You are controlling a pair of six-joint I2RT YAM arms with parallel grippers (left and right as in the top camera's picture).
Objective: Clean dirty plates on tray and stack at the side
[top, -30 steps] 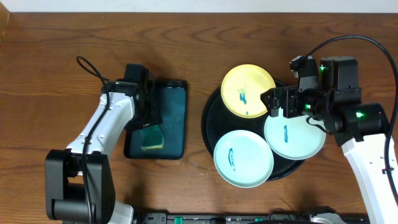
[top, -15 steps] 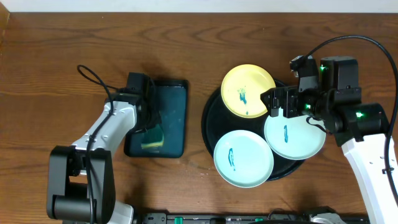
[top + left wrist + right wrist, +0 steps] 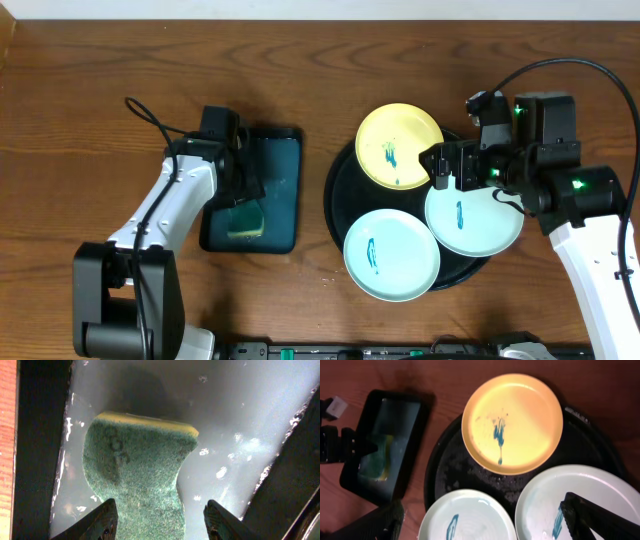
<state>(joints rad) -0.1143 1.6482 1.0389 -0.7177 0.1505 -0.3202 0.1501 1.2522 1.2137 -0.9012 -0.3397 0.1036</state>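
Three dirty plates lie on the round black tray [image 3: 340, 180]: a pale yellow plate [image 3: 400, 146] at the back, a mint-white plate [image 3: 391, 254] at the front and another [image 3: 473, 214] at the right, each with a blue-green smear. My right gripper [image 3: 452, 165] hovers open above the tray between the yellow and right plates; in its wrist view the yellow plate [image 3: 512, 422] and both mint plates [image 3: 467, 515] [image 3: 580, 500] show. My left gripper [image 3: 159, 522] is open, its fingers on either side of a green and yellow sponge [image 3: 137, 470] in the teal tray [image 3: 280, 180].
The rectangular dark teal tray holding shallow water stands left of the black tray on the wooden table [image 3: 100, 70]. A black cable [image 3: 150, 112] loops beside my left arm. Wood shows at the left edge of the left wrist view [image 3: 7, 435].
My left arm has shifted slightly over the teal tray, dipping toward the front and coming back. The right arm and the plates have not moved.
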